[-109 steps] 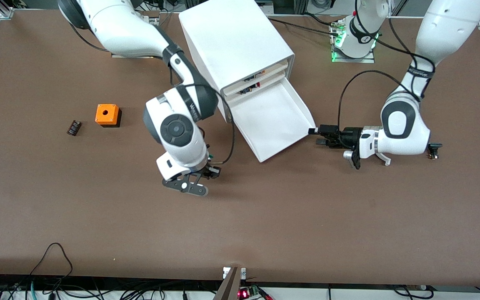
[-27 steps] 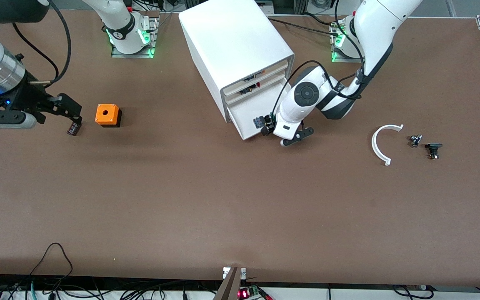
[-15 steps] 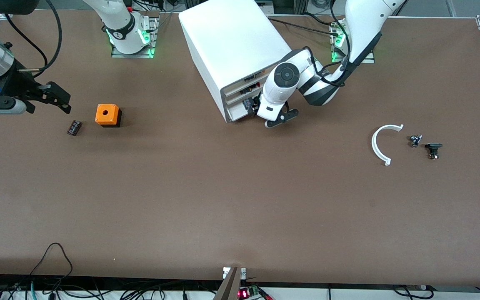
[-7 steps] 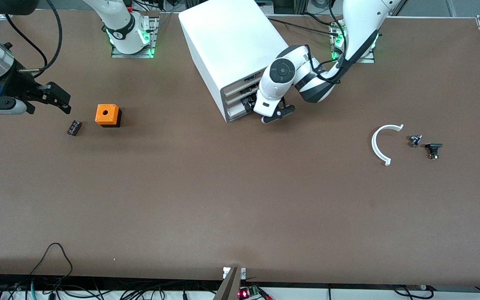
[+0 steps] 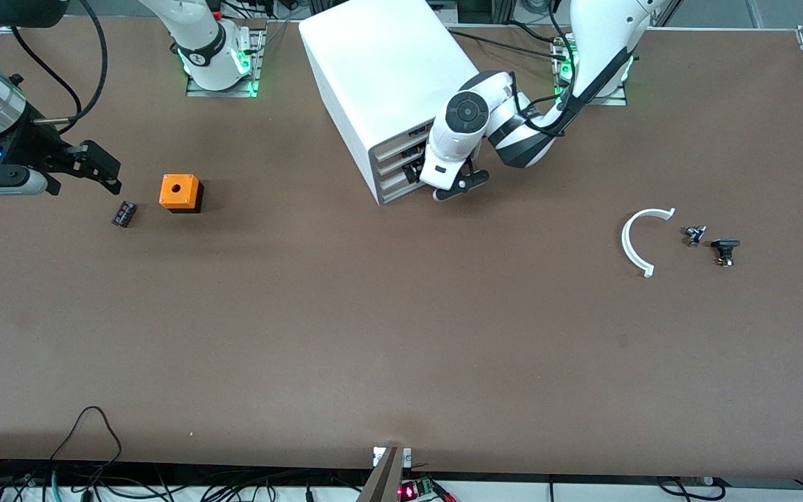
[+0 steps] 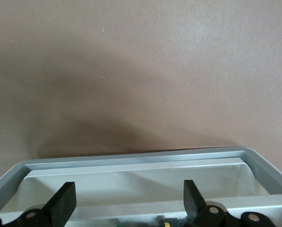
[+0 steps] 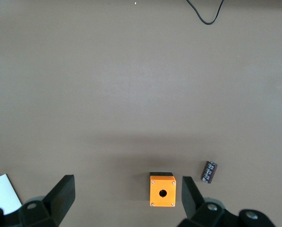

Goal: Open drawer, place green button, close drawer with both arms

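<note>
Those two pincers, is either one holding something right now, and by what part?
Nothing is held. The left pincer is open at the drawer front; the right pincer hangs open above the table near the orange cube.

Cabinet [image 5: 391, 84]: between the arm bases.
Cube [image 5: 180, 192]: toward right arm's end.
Arc piece [image 5: 635, 240]: toward left arm's end, apparently flat.

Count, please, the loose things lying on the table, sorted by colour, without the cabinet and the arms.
Orange: 1, the orange cube.
White: 1, the curved white piece.
Black or dark: 3, the dark cylinder, the small grey-black part, the small black part.
Total: 5.
</note>
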